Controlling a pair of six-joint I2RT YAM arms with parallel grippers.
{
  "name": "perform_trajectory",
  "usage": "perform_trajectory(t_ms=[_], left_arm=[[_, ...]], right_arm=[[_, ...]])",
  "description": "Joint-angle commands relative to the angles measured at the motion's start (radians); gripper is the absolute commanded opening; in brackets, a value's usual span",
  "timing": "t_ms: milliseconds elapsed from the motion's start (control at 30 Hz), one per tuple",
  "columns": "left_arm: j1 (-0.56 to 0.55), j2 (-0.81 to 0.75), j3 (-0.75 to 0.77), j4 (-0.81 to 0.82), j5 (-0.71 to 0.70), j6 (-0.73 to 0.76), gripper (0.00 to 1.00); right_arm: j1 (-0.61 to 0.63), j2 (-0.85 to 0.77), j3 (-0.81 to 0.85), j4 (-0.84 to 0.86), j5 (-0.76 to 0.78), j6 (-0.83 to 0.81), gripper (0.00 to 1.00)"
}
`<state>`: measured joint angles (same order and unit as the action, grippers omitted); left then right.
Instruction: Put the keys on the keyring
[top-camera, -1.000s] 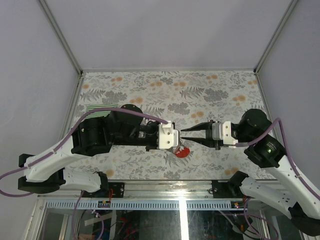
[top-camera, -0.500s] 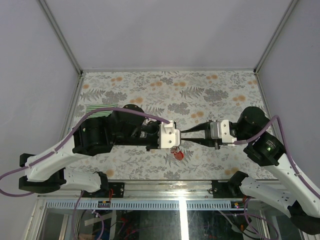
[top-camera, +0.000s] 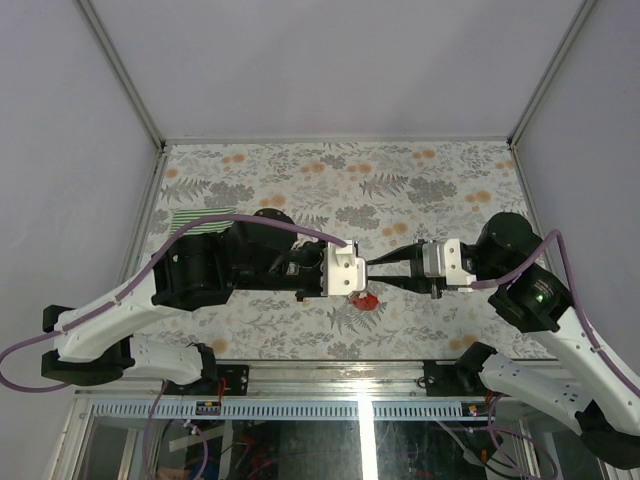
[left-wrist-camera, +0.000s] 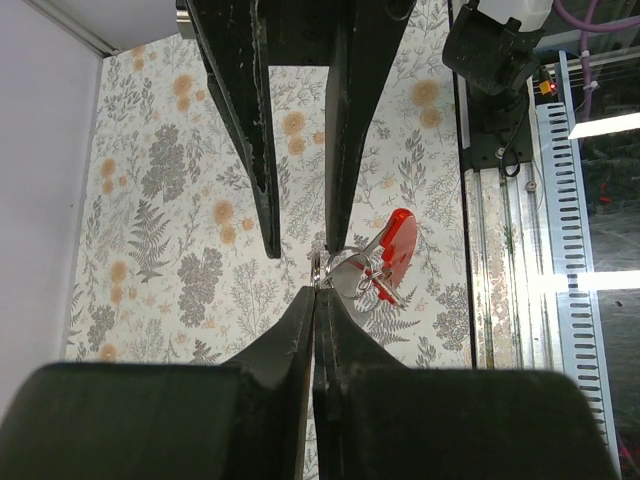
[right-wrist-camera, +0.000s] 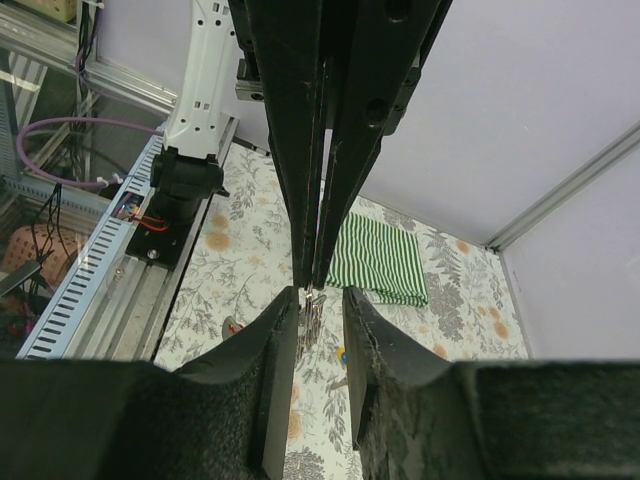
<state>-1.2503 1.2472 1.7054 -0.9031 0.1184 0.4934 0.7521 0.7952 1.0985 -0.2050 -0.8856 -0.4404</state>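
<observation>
My left gripper (top-camera: 360, 279) hangs above the middle of the table, shut on a thin silvery keyring (left-wrist-camera: 334, 266). A key with a red tag (left-wrist-camera: 400, 245) dangles from that ring; the top view shows the red tag (top-camera: 367, 299) just below the left fingers. My right gripper (top-camera: 370, 267) faces the left one tip to tip. Its jaws stand a little apart with the ring (right-wrist-camera: 313, 308) edge-on between them, close to one finger (right-wrist-camera: 283, 340). In the left wrist view one right fingertip (left-wrist-camera: 330, 240) touches the ring. A small key with a blue-yellow tag (right-wrist-camera: 342, 353) lies on the table underneath.
A green-and-white striped cloth (top-camera: 193, 221) lies folded at the left edge, partly under the left arm; the right wrist view shows the cloth (right-wrist-camera: 385, 258) too. The floral table surface (top-camera: 420, 190) ends at a metal rail (top-camera: 330, 368) along the near edge.
The right gripper has barely moved, its tips still at the left gripper's tips and the ring. The left gripper has shifted slightly right, and the red tag has swung a little.
</observation>
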Motion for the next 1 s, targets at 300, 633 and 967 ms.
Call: perform_trajectory(t_ms=[300,633,967], left_arm=[[-0.004,0.003,0.04,0.033,-0.02,-0.004,0.0],[-0.004,-0.006,0.027,0.046,-0.023,0.002,0.0],[-0.004,-0.17,-0.179,0.248,0.05,-0.023,0.25]], right_arm=[[0.003,0.039,0.04,-0.002,-0.04,0.013,0.23],[0.003,0.042,0.052,-0.025,-0.023,-0.001,0.0],[0.003,0.059,0.13,-0.113,-0.096,0.066,0.0]])
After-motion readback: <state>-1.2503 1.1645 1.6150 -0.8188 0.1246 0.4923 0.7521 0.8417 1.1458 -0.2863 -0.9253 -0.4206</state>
